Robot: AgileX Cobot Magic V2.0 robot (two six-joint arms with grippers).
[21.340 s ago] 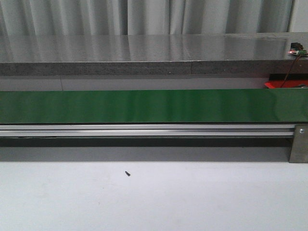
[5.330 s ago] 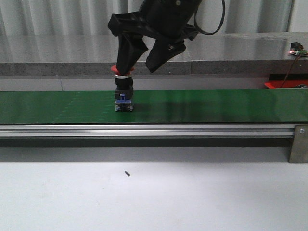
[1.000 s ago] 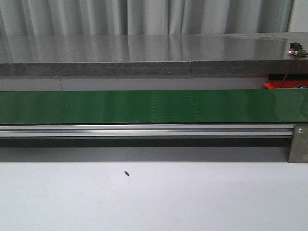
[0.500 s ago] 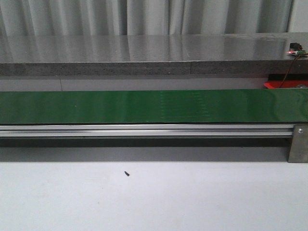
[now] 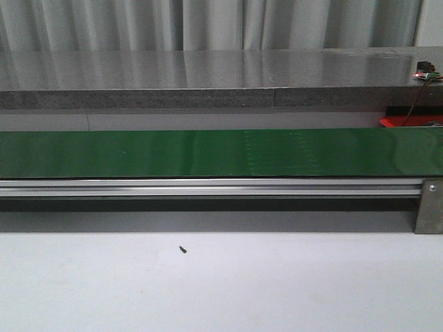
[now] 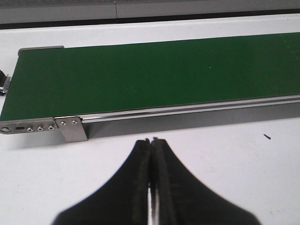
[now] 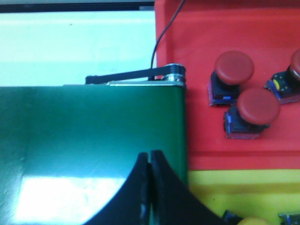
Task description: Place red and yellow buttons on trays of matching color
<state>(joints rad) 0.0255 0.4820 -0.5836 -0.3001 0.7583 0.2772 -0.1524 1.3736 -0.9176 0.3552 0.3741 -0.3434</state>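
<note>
Grey curtains and a polished grey counter [image 5: 208, 69] back a long green belt [image 5: 208, 153] that runs bare across the white table [image 5: 221, 283], a sliver of red tray [image 5: 408, 122] showing at its far right end; no lettering can be read anywhere. Left gripper [image 6: 151, 143] hangs over the table beside the belt's end, jaws pressed together on nothing; right gripper [image 7: 149, 157], jaws likewise closed and empty, hovers over the belt's end, where three red buttons [image 7: 234, 68] sit on the red tray beside a yellow tray [image 7: 234, 192].
</note>
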